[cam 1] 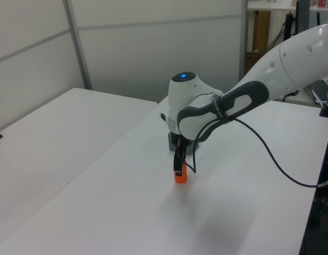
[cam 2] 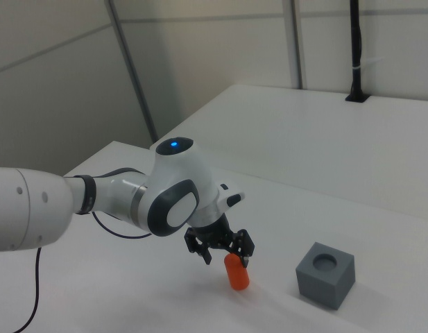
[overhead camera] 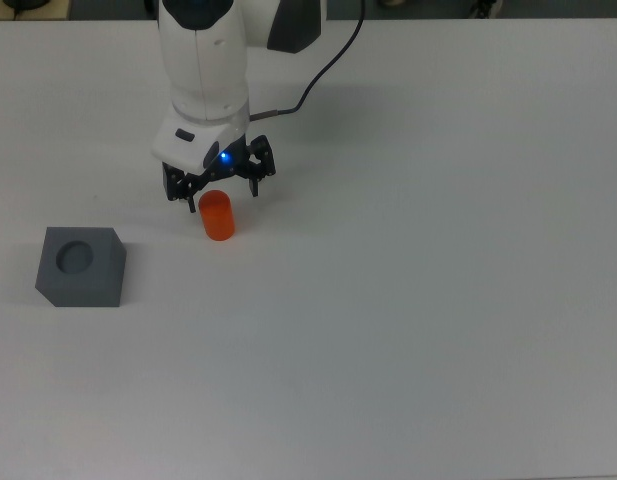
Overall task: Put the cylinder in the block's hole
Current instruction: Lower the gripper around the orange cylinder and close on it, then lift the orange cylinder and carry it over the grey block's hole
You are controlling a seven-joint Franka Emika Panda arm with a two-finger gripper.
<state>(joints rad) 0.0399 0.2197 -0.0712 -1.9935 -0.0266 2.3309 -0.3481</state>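
Observation:
The orange cylinder stands upright on the white table, also seen in the left view and the right view. My gripper is open and low over it, one finger on each side of the cylinder's top, with gaps showing in the top view. The right view shows the gripper the same way. The grey block with a round hole in its top sits apart, toward the top view's left; in the right view the block lies to the right of the cylinder. My arm mostly hides it in the left view.
The white table stretches wide around both objects. A black cable trails from the arm toward the top view's upper edge. A second white table stands at the left view's left.

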